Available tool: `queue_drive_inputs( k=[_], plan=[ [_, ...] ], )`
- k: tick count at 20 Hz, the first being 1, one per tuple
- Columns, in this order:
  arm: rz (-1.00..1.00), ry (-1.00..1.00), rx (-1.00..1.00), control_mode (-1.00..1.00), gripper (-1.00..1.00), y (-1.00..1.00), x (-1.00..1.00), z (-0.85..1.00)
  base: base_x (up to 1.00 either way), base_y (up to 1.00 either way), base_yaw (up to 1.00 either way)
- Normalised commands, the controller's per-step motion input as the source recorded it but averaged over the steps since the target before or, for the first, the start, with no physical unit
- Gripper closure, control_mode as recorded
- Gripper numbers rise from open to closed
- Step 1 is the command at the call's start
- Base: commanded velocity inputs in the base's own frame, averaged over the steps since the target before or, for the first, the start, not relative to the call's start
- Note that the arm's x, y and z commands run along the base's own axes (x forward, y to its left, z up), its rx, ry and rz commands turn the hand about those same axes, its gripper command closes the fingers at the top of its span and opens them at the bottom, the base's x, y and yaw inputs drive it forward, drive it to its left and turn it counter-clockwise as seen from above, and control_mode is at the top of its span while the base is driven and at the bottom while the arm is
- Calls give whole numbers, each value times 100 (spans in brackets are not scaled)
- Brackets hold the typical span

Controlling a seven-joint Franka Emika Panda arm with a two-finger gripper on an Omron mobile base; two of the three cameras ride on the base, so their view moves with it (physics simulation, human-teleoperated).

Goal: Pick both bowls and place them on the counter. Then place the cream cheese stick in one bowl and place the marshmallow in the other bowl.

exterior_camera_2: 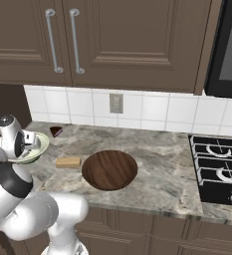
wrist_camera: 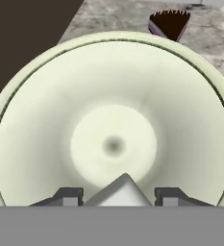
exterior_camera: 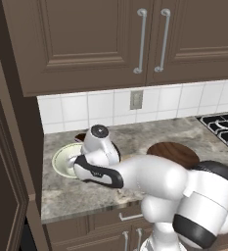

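So I'm hovering right over the cream bowl (wrist_camera: 113, 120), which sits on the surface (exterior_camera_2: 157, 174) at the left end, near the tall dark cabinet. From the hand view my gripper (wrist_camera: 118, 196) is spread, with something white (wrist_camera: 119, 191) between the two tips, low over the bowl's near side. It could be the marshmallow, going by its colour, but I honestly can't tell, nor whether the jaws are actually pinching it or just standing around it.

If it is the marshmallow, my guess is it's soft and super light, so a gentle squeeze across its flat sides should do; too hard and it squishes or pops out.

The cream bowl looks glossy and pale, wide and shallow, with a thin dark line just inside the rim and a little dimple in the centre. Probably slick and chip-prone, so I'd only ever take it by the rim.

The wooden bowl (exterior_camera_2: 109, 170) sits further right on the surface, dark brown with grain, near the stove. The cream cheese stick (exterior_camera_2: 68, 162) lies just beside it on its left, a small tan block, not yet in a bowl. It looks firm enough to grab across its short sides. A dark cake slice (wrist_camera: 169, 24) rests beyond the cream bowl.
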Motion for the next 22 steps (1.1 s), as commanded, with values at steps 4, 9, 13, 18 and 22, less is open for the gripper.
queue_drive_inputs(
  k=[4, 9, 13, 18, 22],
  plan=[
    [0, 0, 0, -100, 100, 5, 0, -17, 0, 0, 0],
    [0, 0, 0, -100, 100, 9, 0, -15, 0, 0, 0],
    [0, 0, 0, -100, -100, 12, 0, -8, 0, 0, 0],
    [-1, 0, 0, -100, -100, 0, 0, 2, 0, 0, 0],
    [-5, 0, 0, -100, -100, 0, -3, 26, 0, 0, 0]
  ],
)
